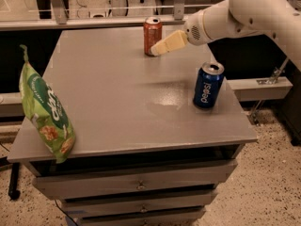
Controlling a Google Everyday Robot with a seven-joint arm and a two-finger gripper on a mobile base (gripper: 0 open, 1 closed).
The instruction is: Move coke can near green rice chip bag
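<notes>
The coke can (151,34), red-orange with a silver top, stands upright near the far edge of the grey table (117,98). The green rice chip bag (46,111) lies along the table's left front edge, partly hanging over it. My gripper (160,48) reaches in from the upper right on a white arm. Its cream-coloured fingers point left and down, with their tips right beside the coke can's lower right side. The fingers are wide open and hold nothing.
A blue Pepsi can (207,85) stands upright near the table's right edge, below the arm. The table top sits on a drawer unit (136,187). A rail and glass partition (94,11) run behind the table.
</notes>
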